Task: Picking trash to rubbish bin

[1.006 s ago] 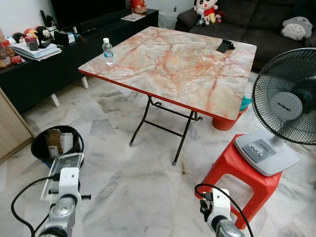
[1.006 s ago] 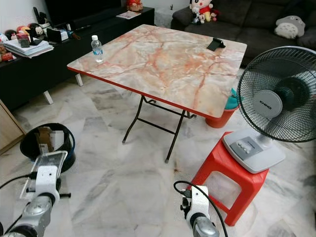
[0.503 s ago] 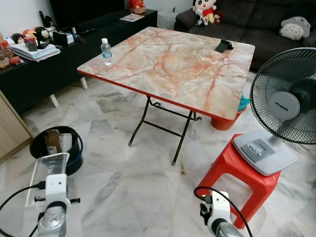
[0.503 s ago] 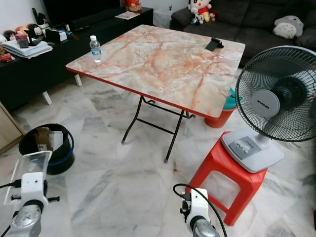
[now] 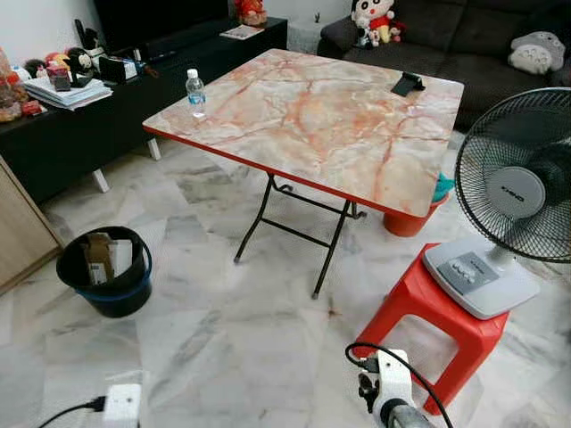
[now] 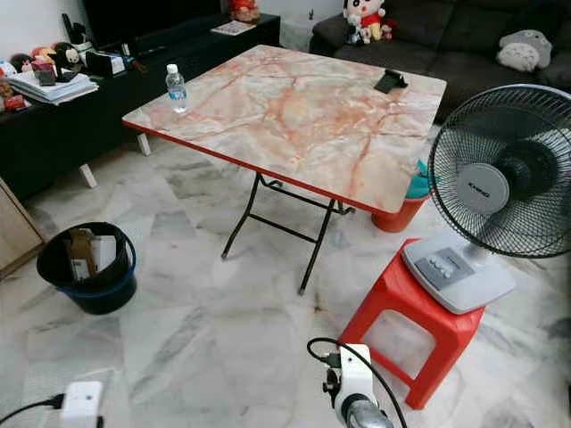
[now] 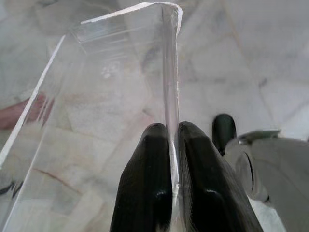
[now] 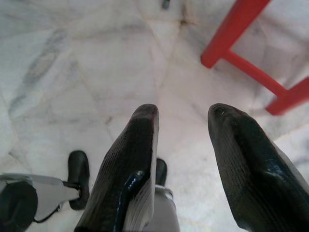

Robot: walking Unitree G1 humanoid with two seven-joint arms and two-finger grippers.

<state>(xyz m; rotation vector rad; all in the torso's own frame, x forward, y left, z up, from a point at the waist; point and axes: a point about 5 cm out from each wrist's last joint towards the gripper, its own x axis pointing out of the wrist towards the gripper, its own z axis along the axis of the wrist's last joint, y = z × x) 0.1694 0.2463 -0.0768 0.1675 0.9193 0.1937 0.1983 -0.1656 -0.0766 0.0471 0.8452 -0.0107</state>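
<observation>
A black rubbish bin [image 5: 104, 270] with a blue band stands on the marble floor at the left, with cardboard and paper inside it. My left gripper [image 7: 174, 140] is shut on the edge of a clear plastic container [image 7: 106, 96], held low over the floor; its white wrist [image 5: 120, 406] pokes in at the bottom left, short of the bin. My right gripper [image 8: 183, 121] hangs open over bare floor beside the red stool, and its wrist [image 5: 385, 392] sits at the bottom centre. A small water bottle [image 5: 194, 93] stands on the table's left corner.
A folding marble-top table [image 5: 312, 125] fills the middle, a black holder [image 5: 408, 84] on its far edge. A fan [image 5: 522, 183] sits on a red stool [image 5: 428, 312] at the right. A dark TV console [image 5: 80, 125] runs along the left, a sofa [image 5: 464, 36] behind.
My left arm has dropped, taking the clear container down and out of the eye views; just its wrist remains at the bottom edge. The right arm has barely moved.
</observation>
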